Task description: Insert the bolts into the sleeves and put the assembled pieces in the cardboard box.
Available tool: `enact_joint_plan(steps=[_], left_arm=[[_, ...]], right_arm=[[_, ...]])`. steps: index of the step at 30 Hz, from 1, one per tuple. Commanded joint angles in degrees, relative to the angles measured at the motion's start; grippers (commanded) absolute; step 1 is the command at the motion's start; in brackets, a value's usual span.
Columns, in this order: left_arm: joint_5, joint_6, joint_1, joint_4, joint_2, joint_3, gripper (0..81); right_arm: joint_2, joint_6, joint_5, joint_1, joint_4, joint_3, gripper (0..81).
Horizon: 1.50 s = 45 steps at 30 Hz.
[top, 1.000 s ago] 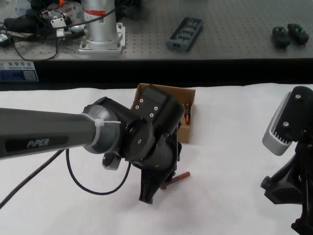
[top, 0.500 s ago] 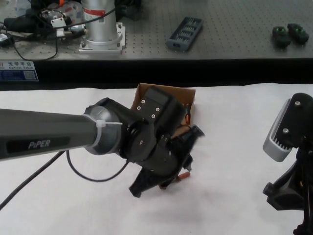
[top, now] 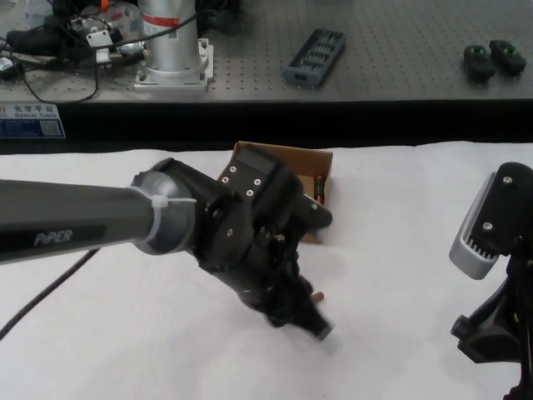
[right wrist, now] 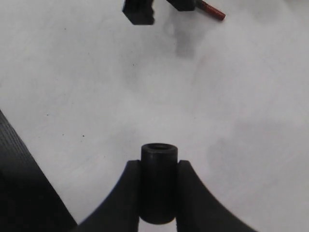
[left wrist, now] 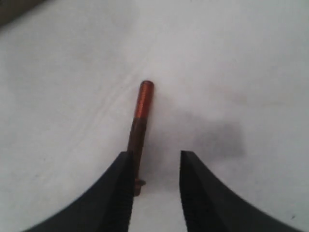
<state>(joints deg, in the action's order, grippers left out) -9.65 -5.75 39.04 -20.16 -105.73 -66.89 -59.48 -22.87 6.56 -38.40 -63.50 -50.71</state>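
Left gripper (left wrist: 156, 153): mine, held apart, bolt (left wrist: 140, 121) beside one finger, lower centre of the high view.
Right gripper (right wrist: 159, 164): mine, clamped on the sleeve (right wrist: 159, 188).

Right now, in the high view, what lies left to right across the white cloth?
From left: left arm's grey forearm → bolt → right arm's wrist camera. The cardboard box overlaps the left arm, so it's omitted.
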Motion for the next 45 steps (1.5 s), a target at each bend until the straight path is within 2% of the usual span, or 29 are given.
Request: enact_joint_plan(steps=[1, 7, 45], left_arm=[[-0.13, -19.4, -0.97, -3.76, 0.91, -0.63, 25.3], [-0.13, -19.98, -1.66, -0.61, 0.91, -0.63, 36.0], [-3.13, -19.55, -1.66, 7.26, -10.01, -1.51, 34.9]], right_arm=[[0.9, -0.34, 0.88, 0.24, -0.2, -0.13, 1.9], [0.9, -0.34, 0.88, 0.24, -0.2, -0.13, 1.9], [0.9, -0.34, 0.88, 0.24, -0.07, -0.13, 1.9]])
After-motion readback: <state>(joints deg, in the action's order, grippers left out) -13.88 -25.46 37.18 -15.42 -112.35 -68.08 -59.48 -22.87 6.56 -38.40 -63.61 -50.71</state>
